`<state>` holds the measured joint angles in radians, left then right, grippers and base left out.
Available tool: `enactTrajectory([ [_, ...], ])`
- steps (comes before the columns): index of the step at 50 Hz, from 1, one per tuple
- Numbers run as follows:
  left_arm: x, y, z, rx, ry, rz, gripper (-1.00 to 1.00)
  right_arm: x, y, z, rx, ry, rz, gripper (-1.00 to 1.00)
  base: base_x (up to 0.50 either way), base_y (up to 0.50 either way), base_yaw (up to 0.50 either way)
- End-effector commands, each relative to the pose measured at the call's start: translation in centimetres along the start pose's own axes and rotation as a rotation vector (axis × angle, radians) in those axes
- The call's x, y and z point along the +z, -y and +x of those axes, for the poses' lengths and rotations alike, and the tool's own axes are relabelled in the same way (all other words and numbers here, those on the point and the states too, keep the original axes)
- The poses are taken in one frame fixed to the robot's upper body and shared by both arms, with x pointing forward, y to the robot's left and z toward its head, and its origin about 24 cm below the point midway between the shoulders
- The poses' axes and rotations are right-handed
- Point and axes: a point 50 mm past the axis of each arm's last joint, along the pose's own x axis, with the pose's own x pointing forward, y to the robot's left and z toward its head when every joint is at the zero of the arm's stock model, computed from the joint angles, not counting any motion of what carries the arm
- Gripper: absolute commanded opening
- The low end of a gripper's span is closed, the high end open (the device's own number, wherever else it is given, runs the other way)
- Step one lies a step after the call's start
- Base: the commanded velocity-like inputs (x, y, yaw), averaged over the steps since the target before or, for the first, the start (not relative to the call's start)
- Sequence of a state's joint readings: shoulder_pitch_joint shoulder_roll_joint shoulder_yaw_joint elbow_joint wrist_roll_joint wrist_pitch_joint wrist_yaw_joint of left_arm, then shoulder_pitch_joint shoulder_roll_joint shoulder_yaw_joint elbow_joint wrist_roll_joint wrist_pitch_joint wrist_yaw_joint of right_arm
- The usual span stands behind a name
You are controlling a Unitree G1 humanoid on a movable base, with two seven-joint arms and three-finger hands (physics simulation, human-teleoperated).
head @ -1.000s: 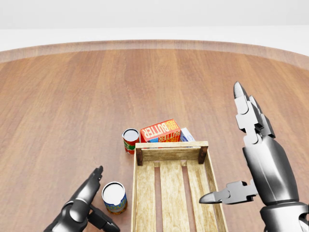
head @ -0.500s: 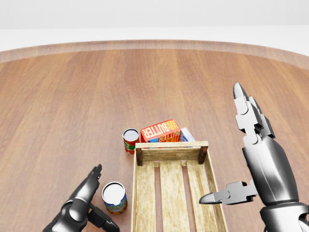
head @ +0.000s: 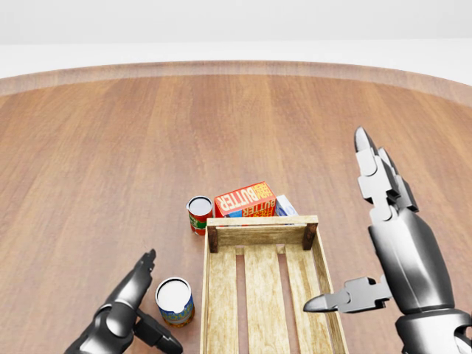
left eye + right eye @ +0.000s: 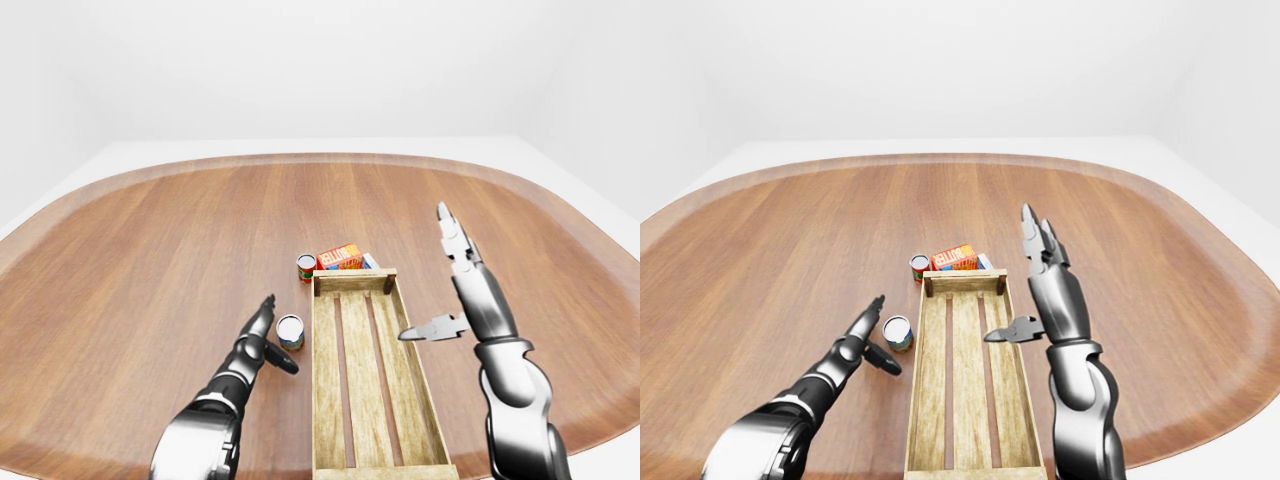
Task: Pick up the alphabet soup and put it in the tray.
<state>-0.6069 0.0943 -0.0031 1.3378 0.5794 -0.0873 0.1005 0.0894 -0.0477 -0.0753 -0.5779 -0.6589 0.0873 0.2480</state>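
Observation:
The alphabet soup can point(image 3: 175, 301), with a blue and orange label and a white lid, stands upright on the wooden table just left of the wooden slatted tray point(image 3: 258, 230). My left hand point(image 3: 159, 302) is low at the can's left side. Its fingers are open, one finger point(image 3: 141, 274) pointing up the view and the thumb below the can, and they do not close round it. My right hand point(image 3: 341, 225) is open and empty, held above the tray's right rim. The tray holds nothing.
A red can point(image 3: 199, 212) stands at the tray's top left corner. An orange butter box point(image 3: 245, 199) and a blue-white box point(image 3: 286, 205) lie just beyond the tray's top end. The round table's edge point(image 4: 320, 158) curves across the top.
Almost nothing. Both hands have shifted by a few pixels. The soup can has not moved.

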Motion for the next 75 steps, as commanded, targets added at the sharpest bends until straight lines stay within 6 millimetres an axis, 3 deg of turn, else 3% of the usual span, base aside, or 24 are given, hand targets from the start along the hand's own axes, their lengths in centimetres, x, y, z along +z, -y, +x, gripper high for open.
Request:
enactTrajectory([
  [1,-0.02,0.04,-0.01,-0.001,0.000,0.006,1.00,-0.04,-0.05,0.02,0.001,-0.002,0.000,1.00,0.00,0.00,0.00],
  [5,-0.03,0.07,-0.01,-0.004,0.000,0.008,1.00,-0.08,-0.06,0.03,0.000,-0.003,-0.002,1.00,0.00,0.00,0.00],
  [6,-0.01,0.05,-0.01,-0.001,0.001,0.010,0.36,-0.11,-0.06,0.05,0.001,-0.004,-0.002,1.00,0.00,0.00,0.00],
  [7,-0.01,0.05,-0.01,-0.001,0.001,0.010,0.36,-0.11,-0.06,0.05,0.001,-0.004,-0.002,1.00,0.00,0.00,0.00],
  [9,-0.01,0.00,0.00,0.003,0.001,0.009,-0.07,-0.12,-0.08,0.06,0.001,-0.005,-0.002,1.00,0.00,0.00,0.00],
  [11,-0.02,0.01,-0.01,0.001,0.000,0.008,-0.19,-0.12,-0.10,0.06,0.003,-0.005,-0.002,1.00,0.00,0.00,0.00],
  [21,-0.07,0.02,-0.02,0.004,-0.001,0.008,-0.40,-0.09,0.01,0.03,-0.001,-0.004,-0.003,1.00,0.00,0.00,0.00],
  [24,-0.08,0.02,-0.02,0.004,-0.001,0.007,-0.65,-0.11,0.00,0.02,-0.001,-0.005,-0.004,1.00,0.00,0.00,0.00],
  [25,-0.08,0.03,-0.02,0.005,-0.001,0.010,-0.90,-0.11,0.00,0.01,0.000,-0.005,-0.005,1.00,0.00,0.00,0.00],
  [75,-0.11,-0.32,0.01,0.018,-0.001,-0.001,-0.84,-0.20,-0.17,-0.05,0.004,-0.011,-0.005,1.00,0.00,0.00,0.00],
])
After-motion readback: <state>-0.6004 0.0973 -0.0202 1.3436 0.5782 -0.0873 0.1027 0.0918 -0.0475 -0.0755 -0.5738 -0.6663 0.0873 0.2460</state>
